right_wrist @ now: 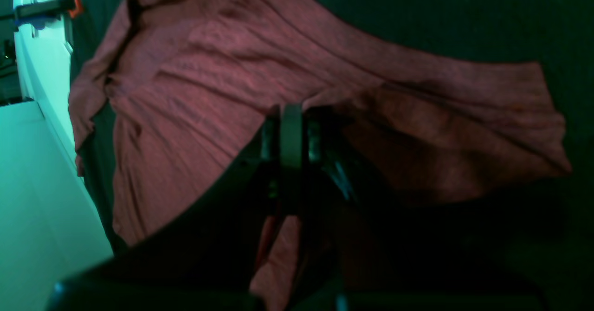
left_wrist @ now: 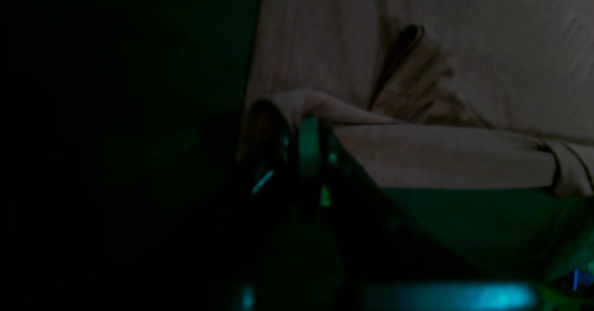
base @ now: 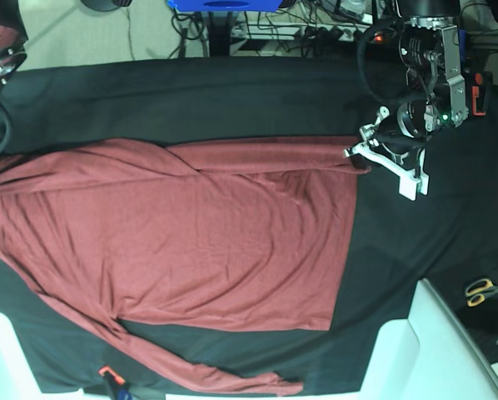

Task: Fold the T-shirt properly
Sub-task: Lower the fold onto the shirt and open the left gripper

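Fingers [left_wrist: 308, 134] pinching T-shirt [base: 191, 242], black cloth [base: 257, 100]

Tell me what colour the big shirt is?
The large soft knit shirt is plain rust-red, with no pattern. The base view shows it best.

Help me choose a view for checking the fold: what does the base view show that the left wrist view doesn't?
Only the base view shows the whole T-shirt spread on the black table cloth, one long sleeve trailing along the bottom edge, and scissors at the side. Only the left wrist view shows, dimly, the left gripper shut on a fold of fabric close up. Both show that gripper pinching the shirt's edge.
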Robot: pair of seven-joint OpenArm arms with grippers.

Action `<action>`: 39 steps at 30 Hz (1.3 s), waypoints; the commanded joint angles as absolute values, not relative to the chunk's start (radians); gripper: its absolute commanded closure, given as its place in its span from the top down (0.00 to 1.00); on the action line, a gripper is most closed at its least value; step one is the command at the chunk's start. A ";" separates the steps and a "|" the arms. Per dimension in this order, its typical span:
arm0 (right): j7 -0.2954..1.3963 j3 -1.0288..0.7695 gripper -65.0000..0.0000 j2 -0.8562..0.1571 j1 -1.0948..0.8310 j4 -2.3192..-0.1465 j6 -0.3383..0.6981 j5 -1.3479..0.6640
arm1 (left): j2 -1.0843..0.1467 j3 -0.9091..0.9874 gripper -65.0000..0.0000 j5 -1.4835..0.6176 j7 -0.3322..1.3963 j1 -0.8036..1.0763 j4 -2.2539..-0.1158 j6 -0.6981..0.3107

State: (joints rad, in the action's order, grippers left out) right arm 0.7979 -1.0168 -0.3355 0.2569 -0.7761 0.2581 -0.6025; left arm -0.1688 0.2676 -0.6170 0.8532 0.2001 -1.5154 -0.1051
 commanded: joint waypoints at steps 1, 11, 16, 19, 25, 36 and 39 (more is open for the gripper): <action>0.777 -1.018 0.01 -0.366 0.277 -0.782 0.265 -0.619 | -0.177 0.271 0.00 -0.624 0.839 0.189 -1.526 -0.110; 0.754 -1.018 0.01 -0.366 0.312 -0.762 0.263 -0.619 | -0.177 0.277 0.00 -0.621 0.835 0.159 -1.524 -0.110; 0.756 -1.017 0.01 -0.366 0.323 -0.762 0.263 -0.618 | -0.177 0.274 0.00 -0.619 0.835 0.153 -1.524 -0.110; 0.756 -1.017 0.01 -0.366 0.335 -0.748 0.263 -0.618 | -0.177 0.272 0.00 -0.619 0.835 0.136 -1.503 -0.110; 0.756 -1.013 0.01 -0.369 0.352 -0.714 0.263 -0.618 | -0.179 0.277 0.00 -0.619 0.835 0.117 -1.475 -0.110; 0.720 -0.901 0.01 -0.366 0.374 -0.713 0.263 -0.622 | -0.179 0.275 0.00 -0.618 0.834 0.114 -1.474 -0.110; 0.719 -0.903 0.01 -0.364 0.374 -0.713 0.262 -0.622 | -0.179 0.277 0.00 -0.618 0.832 0.114 -1.472 -0.107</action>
